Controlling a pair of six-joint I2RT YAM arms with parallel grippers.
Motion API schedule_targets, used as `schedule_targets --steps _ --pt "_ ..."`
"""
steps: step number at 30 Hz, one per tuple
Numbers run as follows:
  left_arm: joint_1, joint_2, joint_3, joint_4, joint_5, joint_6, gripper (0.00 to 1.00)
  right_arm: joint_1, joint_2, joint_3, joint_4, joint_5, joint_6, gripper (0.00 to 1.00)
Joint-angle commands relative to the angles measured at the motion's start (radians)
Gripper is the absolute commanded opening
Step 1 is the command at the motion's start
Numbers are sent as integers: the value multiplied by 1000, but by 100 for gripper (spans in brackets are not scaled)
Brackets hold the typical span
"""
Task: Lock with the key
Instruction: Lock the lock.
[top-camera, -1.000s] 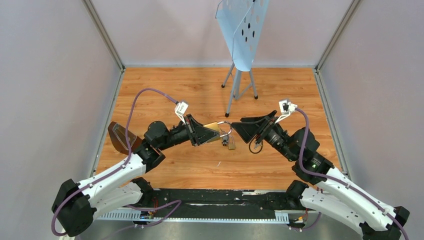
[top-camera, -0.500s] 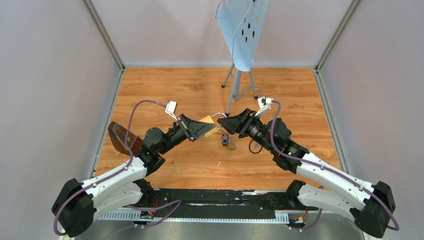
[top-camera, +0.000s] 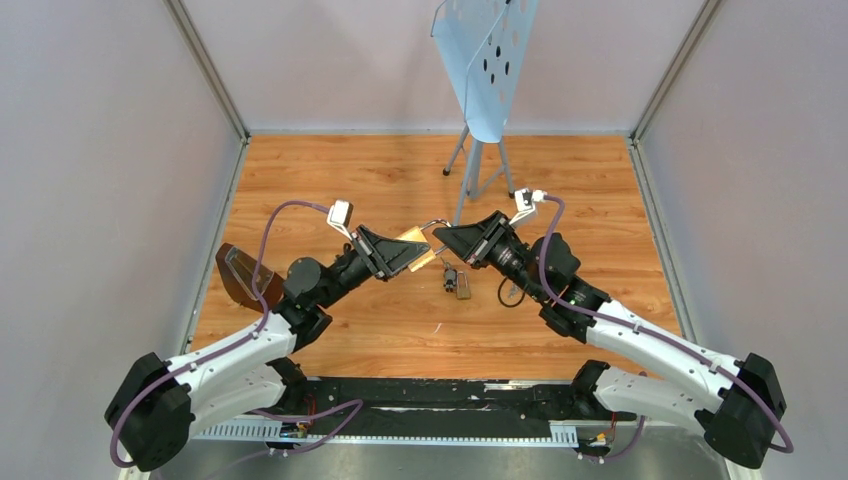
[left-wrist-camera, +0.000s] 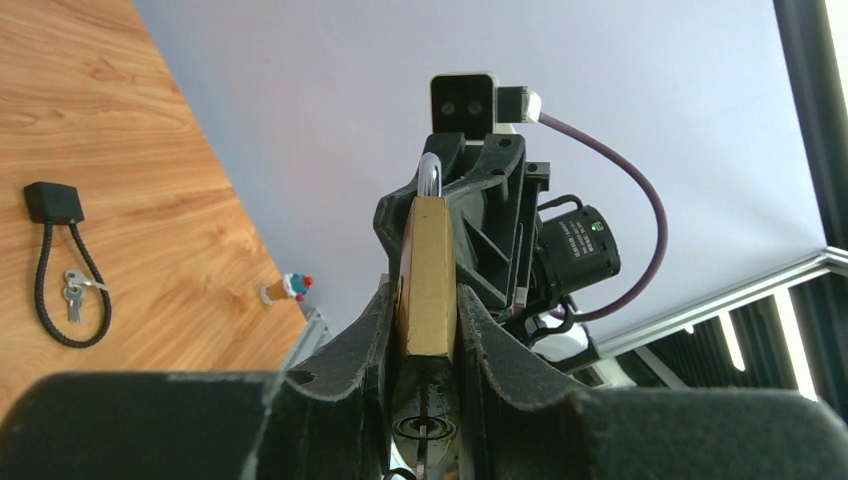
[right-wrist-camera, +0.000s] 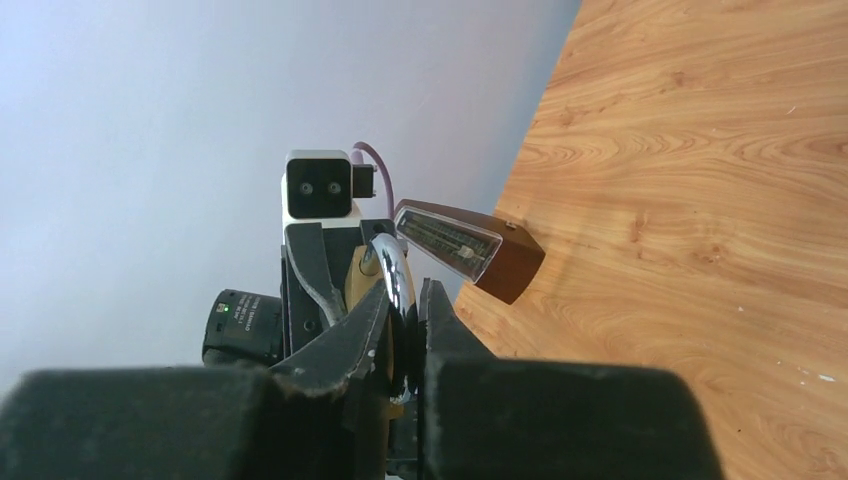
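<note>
Left fingers (left-wrist-camera: 482, 335) clamp the brass padlock (left-wrist-camera: 425, 275), right fingers (right-wrist-camera: 350, 335) pinch its shackle (right-wrist-camera: 396, 275); key bunch (top-camera: 458, 282) lies nearby.

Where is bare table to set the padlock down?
Free: near strip of table, front centre; back corners either side of the blue stand. Crowded: centre, where the padlock is held, key bunch and black loop close by.

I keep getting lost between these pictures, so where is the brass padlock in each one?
Top external: brass padlock just above centre, in the left tool.
Left wrist: padlock at centre, edge-on, between that tool's fingers.
Right wrist: padlock low centre, its silver shackle pinched in the right tool.
Shared landmark: the wooden table, in all three.
</note>
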Motion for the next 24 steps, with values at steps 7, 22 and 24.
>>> schedule_targets --steps 7,22,24 --pt "-1 -116 -28 88 21 78 71 -2 -21 39 140 -10 -89 0" --pt "-2 -341 5 -272 250 529 84 -2 -146 122 104 -289 -245 0" --pt "-1 -319 16 -278 283 548 84 -2 -149 124 106 -293 -254 0"
